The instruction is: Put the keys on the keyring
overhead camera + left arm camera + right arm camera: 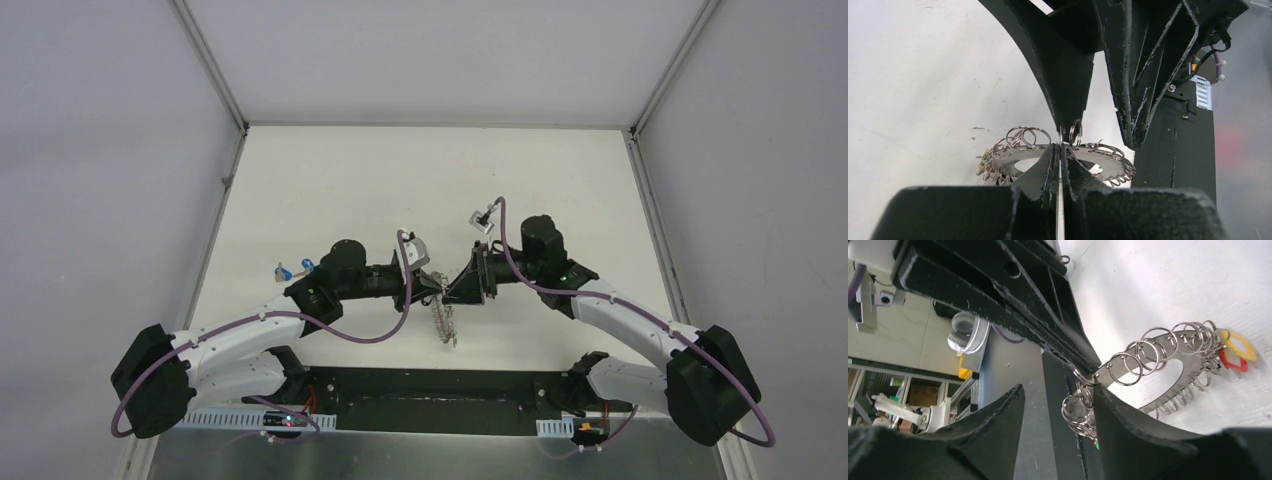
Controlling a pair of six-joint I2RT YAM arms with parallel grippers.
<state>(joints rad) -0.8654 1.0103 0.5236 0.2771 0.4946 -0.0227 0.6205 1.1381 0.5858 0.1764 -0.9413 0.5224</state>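
The keyring is a silvery ring plate edged with wire loops. It hangs on edge at the table's middle, its lower end near the table. My left gripper is shut on its top edge, also seen in the left wrist view with the keyring beyond. My right gripper faces it, open, its fingers either side of a bunch of loops. In the right wrist view the keyring carries a yellow tag and a red tag. Blue keys lie far left.
White enclosure walls close the table at the back and both sides. A black base plate and a metal strip run along the near edge. The left arm's forearm lies close to the blue keys.
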